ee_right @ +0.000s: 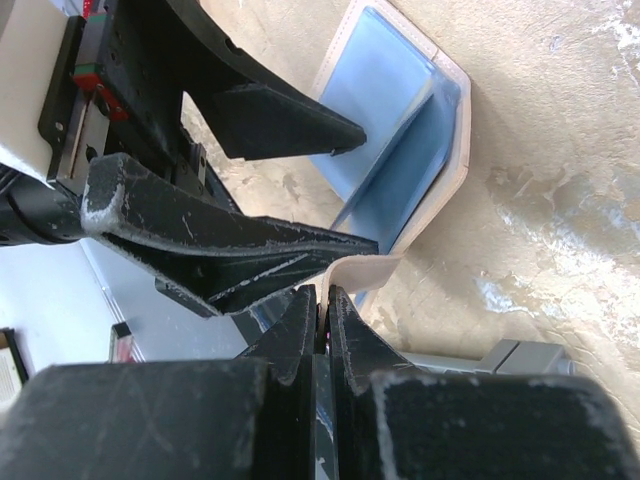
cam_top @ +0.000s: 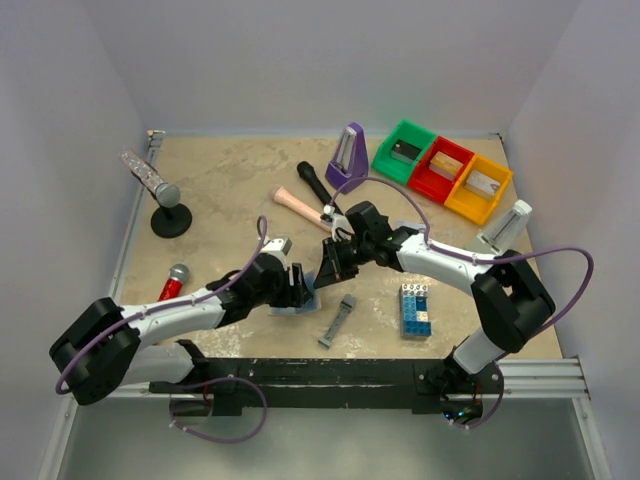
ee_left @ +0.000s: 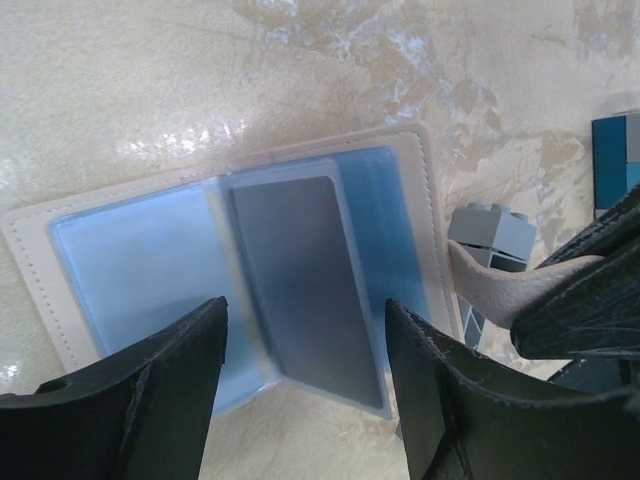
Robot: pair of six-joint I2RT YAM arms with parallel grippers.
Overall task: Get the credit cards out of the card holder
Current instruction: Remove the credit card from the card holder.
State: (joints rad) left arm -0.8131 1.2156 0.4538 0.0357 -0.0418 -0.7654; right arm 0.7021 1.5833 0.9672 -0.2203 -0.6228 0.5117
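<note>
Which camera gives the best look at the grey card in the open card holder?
The left wrist view. The grey card lies flat inside the open card holder, almost all of it showing. Top external shows only a sliver of the holder and no card. Right wrist sees the holder at a steep slant; the card cannot be made out.

I count one holder (ee_left: 130,270) showing one grey card (ee_left: 300,290), three bins (cam_top: 385,165) (cam_top: 425,188) (cam_top: 462,208), two silver-headed mics (cam_top: 165,193) (cam_top: 176,273), one metronome (cam_top: 349,158), one brick stack (cam_top: 416,310) and one grey bar (cam_top: 338,320) on the table (cam_top: 220,170).
</note>
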